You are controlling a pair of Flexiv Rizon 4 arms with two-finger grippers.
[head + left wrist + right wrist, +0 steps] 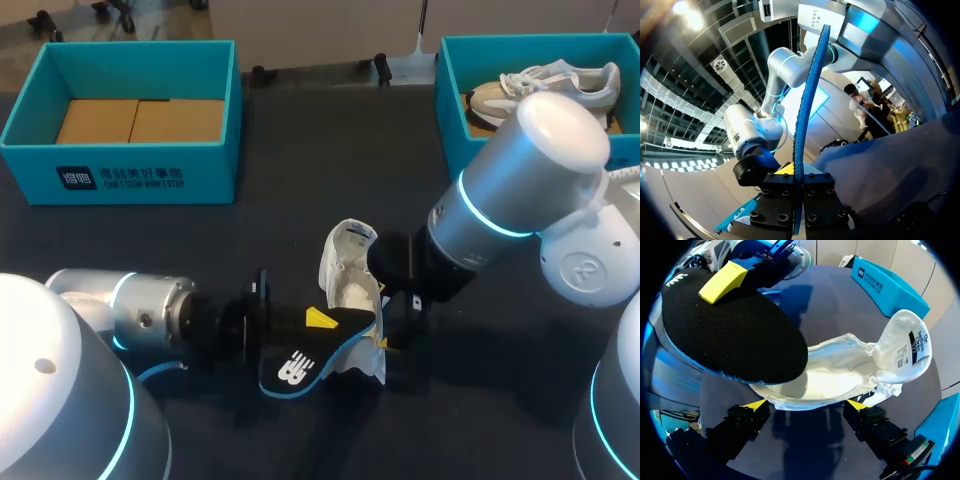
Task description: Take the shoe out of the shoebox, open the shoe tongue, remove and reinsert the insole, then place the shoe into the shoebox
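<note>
- The shoe (350,285) is white and soft, like cloth. It lies open in the lower middle of the head view, on the dark table (330,160).
- Its tongue (910,340) is pulled back and stands up. There is a label on its inner side.
- The right gripper (806,404) has its fingers wide apart. One yellow tip touches each side of the shoe, so it pinches the shoe between them.
- The insole (290,372) is flat and long, black and fuzzy on top. It has a thin blue edge and a white mark near one end.
- The insole is out of the shoe. One end hangs over the shoe's opening; I cannot tell if they touch. The rest sticks out toward the lower left of the head view.
- The left gripper (796,194) is pressed together on the insole. The insole runs thin and straight between its two black fingers.
- The left box (120,165) is teal with stiff walls, at the upper left. Brown cardboard (140,120) lies in it.
- The right box (450,110) is the same teal, at the upper right. A second shoe (545,85), pale with laces, lies in it.
</note>
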